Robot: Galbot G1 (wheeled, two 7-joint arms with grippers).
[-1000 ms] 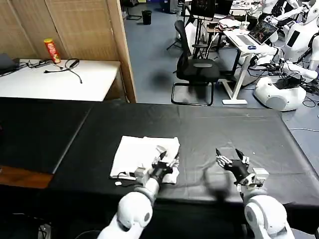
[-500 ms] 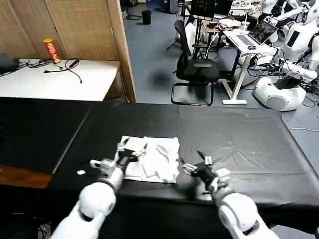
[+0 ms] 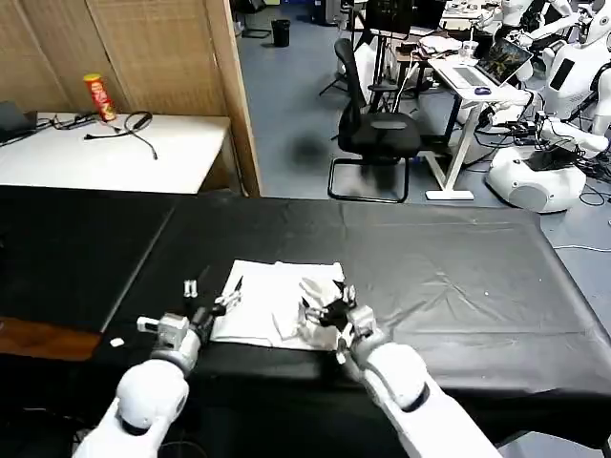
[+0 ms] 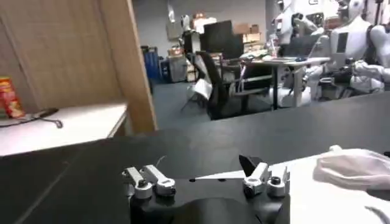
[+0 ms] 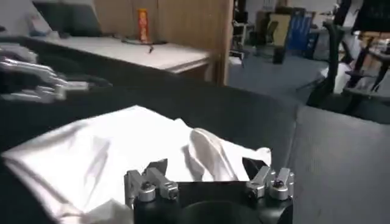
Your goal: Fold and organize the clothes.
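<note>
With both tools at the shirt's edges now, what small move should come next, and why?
Probably the right tool should close on the raised fold of the T-shirt at its right edge. Its fingers stand open around that bunched cloth, so a pinch seems ready. The left tool waits open at the shirt's left edge, over the black table, apparently not yet gripping.

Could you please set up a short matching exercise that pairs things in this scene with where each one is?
Things:
1. T-shirt
2. left hand
3. right hand
4. red can

Places:
A. over the shirt's bunched right side
B. on the white side table
C. at the shirt's left edge
D. on the black table

Pairs: 1-D, 2-C, 3-A, 4-B
</note>
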